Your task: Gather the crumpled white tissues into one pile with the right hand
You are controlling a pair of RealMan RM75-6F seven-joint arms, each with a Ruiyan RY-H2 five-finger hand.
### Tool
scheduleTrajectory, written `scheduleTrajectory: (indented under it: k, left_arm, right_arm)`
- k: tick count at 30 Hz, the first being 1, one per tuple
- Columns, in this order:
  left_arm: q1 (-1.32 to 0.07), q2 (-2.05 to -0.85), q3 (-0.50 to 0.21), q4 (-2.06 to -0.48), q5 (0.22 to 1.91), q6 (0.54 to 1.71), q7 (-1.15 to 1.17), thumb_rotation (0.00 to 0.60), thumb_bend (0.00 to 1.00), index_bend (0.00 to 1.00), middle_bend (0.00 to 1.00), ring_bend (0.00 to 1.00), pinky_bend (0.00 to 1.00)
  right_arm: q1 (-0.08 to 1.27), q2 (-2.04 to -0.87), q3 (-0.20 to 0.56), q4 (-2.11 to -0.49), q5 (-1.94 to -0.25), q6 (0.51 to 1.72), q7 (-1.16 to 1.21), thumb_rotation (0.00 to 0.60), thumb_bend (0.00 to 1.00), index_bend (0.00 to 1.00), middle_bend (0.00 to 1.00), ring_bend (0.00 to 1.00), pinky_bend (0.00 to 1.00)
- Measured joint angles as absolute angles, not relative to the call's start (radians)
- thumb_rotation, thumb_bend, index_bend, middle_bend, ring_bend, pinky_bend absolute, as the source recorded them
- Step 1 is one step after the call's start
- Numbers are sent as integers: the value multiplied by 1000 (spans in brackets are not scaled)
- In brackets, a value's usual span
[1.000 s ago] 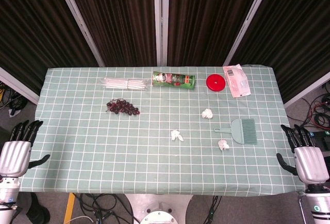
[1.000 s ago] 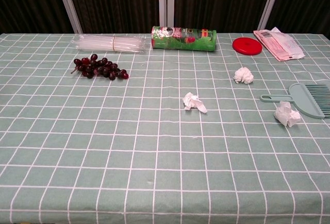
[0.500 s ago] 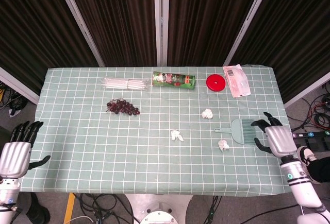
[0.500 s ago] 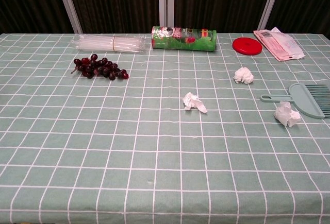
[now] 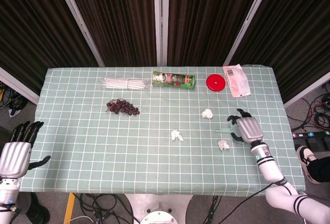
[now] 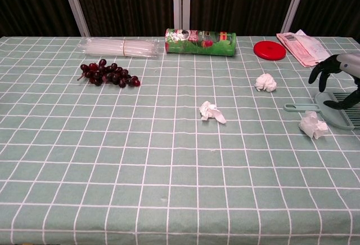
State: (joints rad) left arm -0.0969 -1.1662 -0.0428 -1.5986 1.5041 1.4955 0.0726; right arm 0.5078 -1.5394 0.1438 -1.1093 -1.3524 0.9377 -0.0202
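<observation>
While the right hand (image 5: 247,128) hovers empty with fingers curled apart over the green brush (image 6: 332,111), the green can (image 6: 200,41) shows no legible label; left hand (image 5: 15,154) open.

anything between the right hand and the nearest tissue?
Nothing visible. The right hand hovers over the green brush, holding nothing, and the nearest tissue lies just beside it on bare tablecloth, below the brush handle.

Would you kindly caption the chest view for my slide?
Right hand hovers open over the green brush, near three scattered crumpled tissues, none gathered yet.
</observation>
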Motion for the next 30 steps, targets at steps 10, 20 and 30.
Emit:
scheduleTrajectory:
  k: [10,20,30]
  left_arm:
    - [-96,-1168,-38,-1594,1500,1487,57,600,17,82,97,43,81]
    - [-100,-1169,-41,-1596,1490,1475,50,600,17,81,97,43,82]
    - [-96,-1173,-39,-1587,1488,1478,41,600,17,82,97,43,81]
  right_arm:
    - [552,-1618,120,-1035,-1369,919,-71,600,165,384,358,88,149]
    - [560,-1663,114,-959,-1354,911,-73,600,183,424,403,88,146]
    - [572,-1688,99,-920,-1363,905,-91,600,238,450,454,108,143]
